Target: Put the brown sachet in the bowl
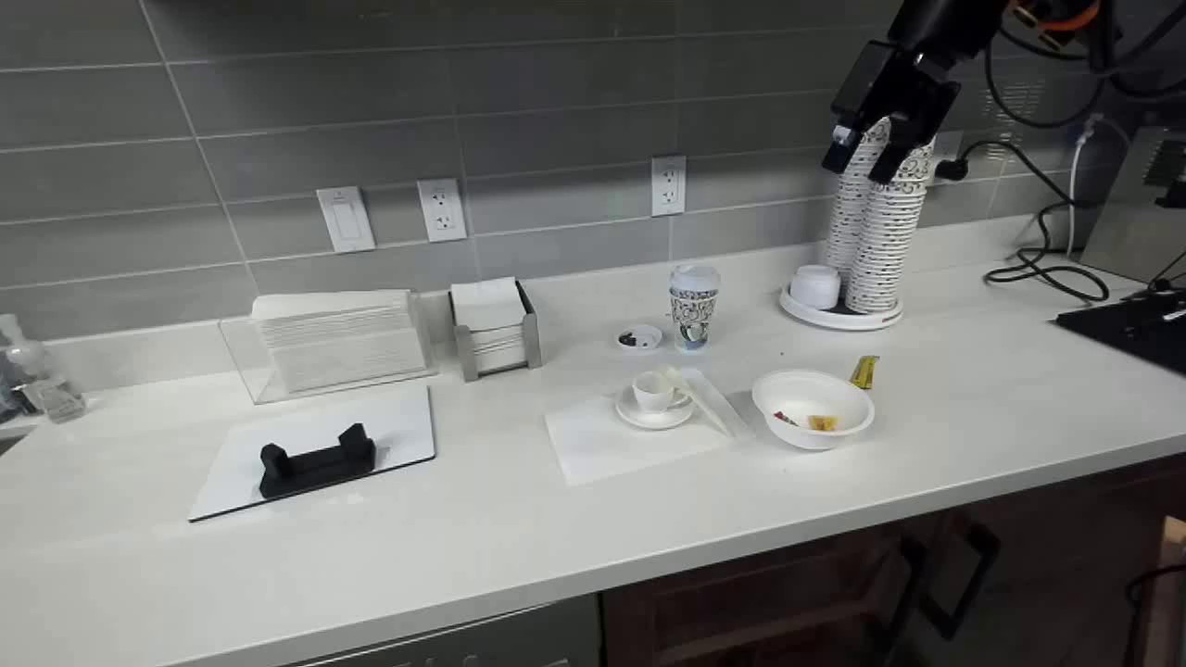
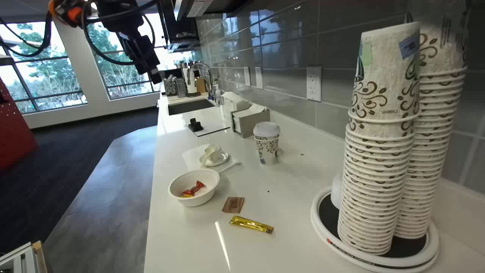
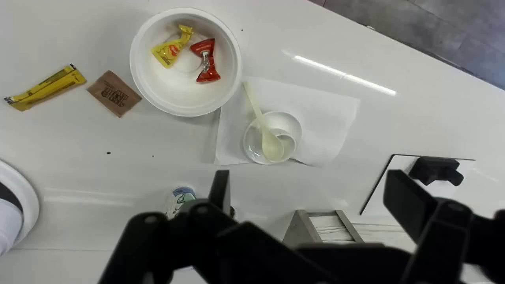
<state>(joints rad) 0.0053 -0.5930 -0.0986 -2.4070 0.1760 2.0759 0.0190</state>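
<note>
In an exterior view, gripper (image 1: 861, 167) hangs high in the air, fingers parted, overlapping the cup stacks (image 1: 876, 264) from this angle. Well below it on the counter (image 1: 445, 556) sits the bowl (image 1: 809, 438), w/ the yellow stick (image 1: 864, 372) near it, abt. straight under the gripper in this view. Lower than the gripper & off to the view's left: the lidded cup (image 1: 693, 310), then the napkin box (image 1: 533, 338).

In an exterior view, there's the brown packet (image 2: 233, 204)! It's flat on the counter, way below the gripper, between bowl & yellow stick. Gripper's up top, side-on; finger gap's hard to read here.

Wrist view now: gripper fills the bottom, fingers spread wide, napkin box showing betw. them. Up past the fingertips, the spoon (image 3: 257, 110) lies over the small cup (image 3: 291, 145) & saucer (image 3: 286, 119), all on a paper sheet (image 3: 327, 118). Farther from the fingers, up & left, the bowl holds a small yellow packet (image 3: 172, 49) & a small red packet (image 3: 207, 63). Brown packet's farther left, just beside the bowl, one corner by the rim; can't tell if they're touching. Yellow stick's farther out again, approx. in line w/ it.
</note>
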